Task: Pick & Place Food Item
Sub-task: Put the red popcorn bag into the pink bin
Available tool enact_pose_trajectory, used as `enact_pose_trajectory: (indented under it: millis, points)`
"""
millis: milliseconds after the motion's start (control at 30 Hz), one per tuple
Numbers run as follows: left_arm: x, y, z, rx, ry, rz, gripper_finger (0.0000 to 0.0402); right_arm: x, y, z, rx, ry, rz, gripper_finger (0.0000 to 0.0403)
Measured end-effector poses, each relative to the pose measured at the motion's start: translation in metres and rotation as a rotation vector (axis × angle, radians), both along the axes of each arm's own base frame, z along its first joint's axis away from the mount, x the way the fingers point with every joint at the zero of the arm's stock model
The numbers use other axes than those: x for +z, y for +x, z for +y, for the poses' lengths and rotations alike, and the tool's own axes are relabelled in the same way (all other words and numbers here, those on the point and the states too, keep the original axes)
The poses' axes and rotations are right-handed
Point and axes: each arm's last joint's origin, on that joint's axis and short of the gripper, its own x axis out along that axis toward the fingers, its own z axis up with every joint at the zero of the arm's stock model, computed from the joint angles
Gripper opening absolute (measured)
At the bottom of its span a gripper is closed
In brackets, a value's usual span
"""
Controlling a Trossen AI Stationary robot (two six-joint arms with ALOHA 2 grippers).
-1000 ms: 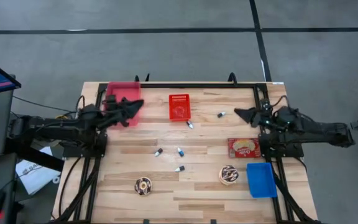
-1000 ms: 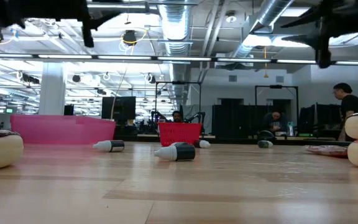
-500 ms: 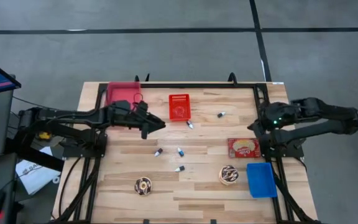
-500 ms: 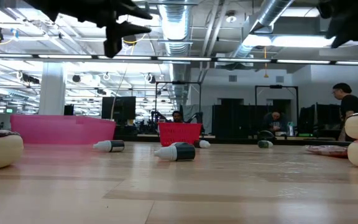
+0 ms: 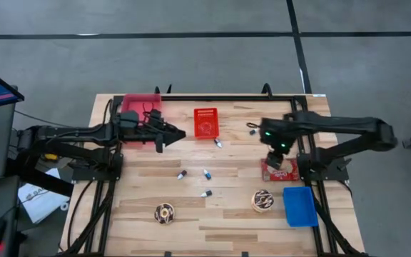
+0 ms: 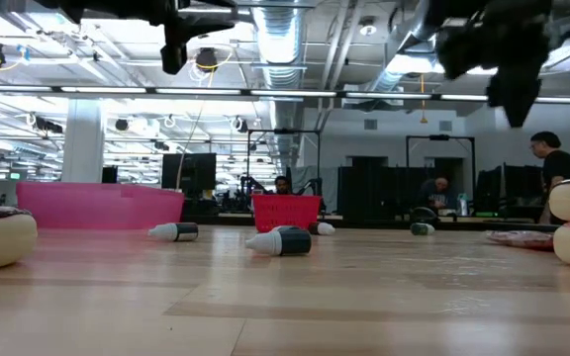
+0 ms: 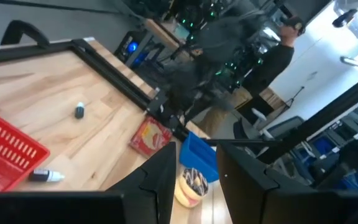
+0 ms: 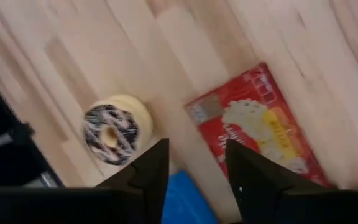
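Overhead, the right gripper (image 5: 274,163), jaws apart and empty, hangs above the red popcorn box (image 5: 285,170) lying flat on the wooden table (image 5: 234,214), near a chocolate-frosted donut (image 5: 263,200) and blue tray (image 5: 300,206). Meanwhile the left gripper (image 5: 171,135), fingers slightly parted, hovers empty beside the red basket (image 5: 205,122).

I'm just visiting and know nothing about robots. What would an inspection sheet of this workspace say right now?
Surface: wooden table, dark frame.
Job's things: chocolate donut; second donut; red snack packet; pink bin; red basket; blue tray.
Clutter: small bottles scattered mid-table.
Hands: left hand open, raised beside the pink bin; right hand open above the packet, empty.
Cables: on the left arm.
Surroundings: people at desks behind.
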Motion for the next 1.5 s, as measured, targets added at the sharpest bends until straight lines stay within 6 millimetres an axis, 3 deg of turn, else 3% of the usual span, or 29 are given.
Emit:
enact_pose_trajectory:
  millis: [200,333,433,533,733,900,1000,1333,1500]
  points:
    - [0.004,-0.006,-0.002,-0.005,-0.002,-0.018,0.0112,-0.028,0.049,-0.025,0.203,0.001,0.154,0.0180]
    - [0.005,-0.006,-0.004,-0.013,0.000,-0.022,0.0112,-0.038,0.087,-0.030,0.325,-0.124,0.282,0.0181]
    - [0.005,-0.005,-0.004,-0.013,0.001,-0.023,0.0112,-0.051,0.110,-0.032,0.289,-0.215,0.369,0.0180]
    - [0.005,-0.005,-0.004,-0.013,0.001,-0.020,0.0112,-0.065,0.120,-0.032,0.137,-0.242,0.384,0.0181]
    - [0.005,-0.005,-0.008,-0.002,0.021,-0.019,0.0112,-0.082,0.117,-0.018,-0.199,-0.256,0.426,0.0182]
    - [0.005,-0.005,-0.008,-0.001,0.024,-0.018,0.0112,-0.084,0.109,0.002,-0.330,-0.273,0.485,0.0179]
    - [0.004,-0.005,-0.008,0.001,0.050,-0.013,0.0112,-0.089,0.107,0.016,-0.494,-0.285,0.498,0.0175]
    - [0.001,-0.006,-0.002,0.028,0.133,0.035,0.0112,-0.100,0.095,0.050,-0.798,-0.476,0.508,0.0166]
    - [0.001,-0.006,0.002,0.043,0.156,0.038,0.0112,-0.109,0.097,0.060,-0.927,-0.436,0.448,0.0166]
